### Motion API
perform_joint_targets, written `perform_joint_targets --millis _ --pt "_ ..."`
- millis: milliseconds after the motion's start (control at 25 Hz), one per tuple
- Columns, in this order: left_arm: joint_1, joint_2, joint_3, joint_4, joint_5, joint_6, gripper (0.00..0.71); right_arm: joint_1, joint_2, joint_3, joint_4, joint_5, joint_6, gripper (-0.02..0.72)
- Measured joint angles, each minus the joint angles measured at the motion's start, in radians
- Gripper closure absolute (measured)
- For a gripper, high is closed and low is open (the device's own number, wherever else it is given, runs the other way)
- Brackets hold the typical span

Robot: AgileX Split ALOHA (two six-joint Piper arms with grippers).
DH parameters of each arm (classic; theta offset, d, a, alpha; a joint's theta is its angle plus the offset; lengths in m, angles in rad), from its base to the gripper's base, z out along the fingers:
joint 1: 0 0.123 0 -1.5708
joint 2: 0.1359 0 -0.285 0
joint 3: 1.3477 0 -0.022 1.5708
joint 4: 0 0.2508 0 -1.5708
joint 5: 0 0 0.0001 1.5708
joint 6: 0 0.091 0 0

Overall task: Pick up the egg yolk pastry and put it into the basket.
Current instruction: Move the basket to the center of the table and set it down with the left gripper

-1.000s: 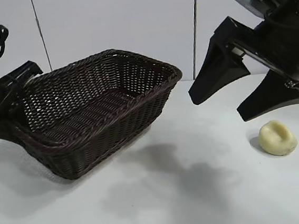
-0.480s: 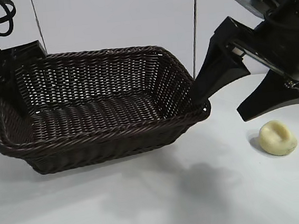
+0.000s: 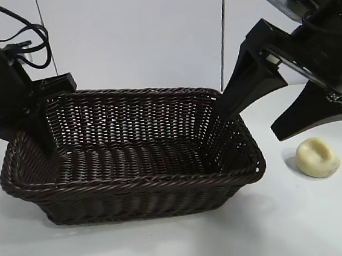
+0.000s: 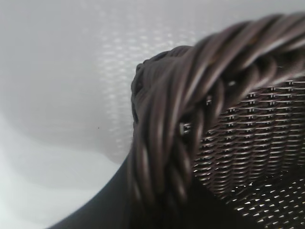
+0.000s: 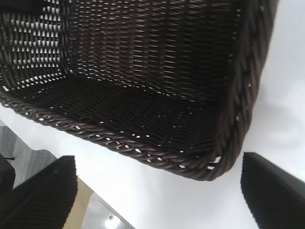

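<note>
- Egg yolk pastry [image 3: 318, 157]: small pale cream bun lying on the white counter [image 3: 188, 241], at the right side of the exterior view, apart from the basket [image 3: 135, 195] and outside it.
- Dented face turned upward and a little toward the camera; slightly oval outline, long axis running roughly left to right across the exterior view.
- Right hand [image 3: 284, 108]: hanging above and just behind the pastry, pointing down at a slant, fingers spread wide apart with nothing between them; one fingertip [image 3: 232, 104] close to the basket's far right corner, the other [image 3: 295, 125] above the pastry.
- Basket: dark woven wicker, rectangular, long axis left to right in the exterior view, open side up, nothing inside.
- Left hand [image 3: 38, 137]: at the basket's far left corner, clamped on the braided rim [image 4: 176, 143], which fills the left wrist view up close.
</note>
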Motion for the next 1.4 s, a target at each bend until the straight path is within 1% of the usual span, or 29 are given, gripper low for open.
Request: perform_joint_targets --millis 160,360,600,760,840,960,1160,1200,1360,1400 --pt "0.001 0.041 -0.011 -0.005 0.001 0.008 0.611 0.000 0.000 0.000 0.000 0.000 0.000 0.040" --pt "0.002 0.045 -0.011 0.015 0.000 0.004 0.611 0.000 0.000 0.000 0.000 0.000 0.000 0.040" --pt "0.033 0.045 -0.011 0.023 0.006 0.008 0.611 0.000 0.000 0.000 -0.001 0.002 0.000 0.040" --pt "0.037 0.045 -0.011 0.017 0.001 0.032 0.611 0.000 0.000 0.000 -0.001 0.002 0.000 0.040" --pt "0.037 0.045 -0.011 0.013 0.001 0.041 0.597 0.000 0.000 0.000 -0.001 0.002 0.000 0.040" --pt "0.037 0.045 -0.011 0.009 0.000 0.062 0.533 0.000 0.000 0.000 -0.001 0.002 0.000 0.040" --pt "0.037 0.045 -0.011 -0.070 0.000 0.155 0.407 0.000 0.000 0.000 -0.001 0.002 0.000 0.040" --pt "0.037 0.045 -0.011 -0.080 0.000 0.162 0.364 0.000 0.000 0.000 -0.001 0.002 0.000 0.040" --pt "0.037 0.045 -0.011 -0.092 -0.001 0.169 0.134 0.000 0.000 0.000 -0.001 0.002 0.000 0.040" --pt "0.037 0.045 -0.011 -0.092 -0.001 0.169 0.107 0.000 0.000 0.000 -0.001 0.002 0.000 0.040"
